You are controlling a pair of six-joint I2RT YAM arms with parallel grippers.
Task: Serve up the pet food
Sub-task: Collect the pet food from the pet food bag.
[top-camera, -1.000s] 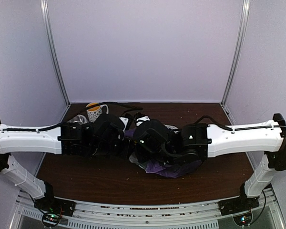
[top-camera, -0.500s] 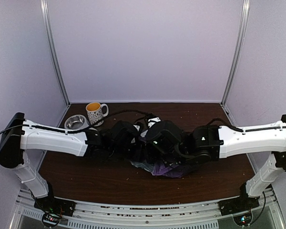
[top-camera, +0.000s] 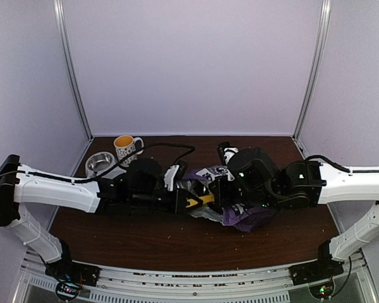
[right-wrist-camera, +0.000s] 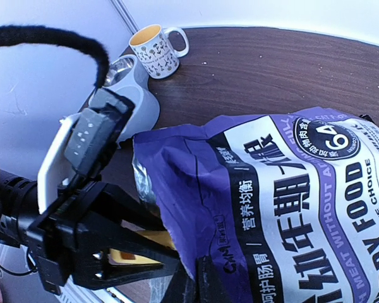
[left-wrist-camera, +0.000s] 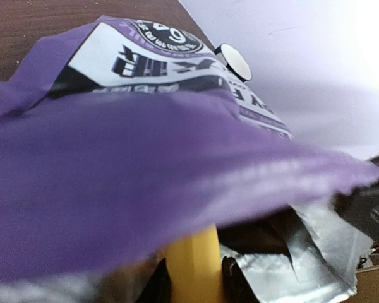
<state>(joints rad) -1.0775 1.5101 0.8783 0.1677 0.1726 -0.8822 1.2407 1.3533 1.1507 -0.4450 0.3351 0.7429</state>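
While the pet food bag point(right-wrist-camera: 290, 208) is lying slumped mid-table point(top-camera: 145, 243), the right gripper point(right-wrist-camera: 191, 285) is pinching its open purple lip and the left gripper point(left-wrist-camera: 192, 287) is clamping a yellow scoop point(left-wrist-camera: 191, 252) inside the mouth. Its contents are not showing. The foil is looking soft, crinkly and slippery, so the lip seems the safest hold. The print is reading "PUPPY FOOD", "64" and Chinese characters.

Lab test booth: plain walls point(top-camera: 189, 69), alu frame posts point(top-camera: 74, 76), brown table point(top-camera: 145, 243).
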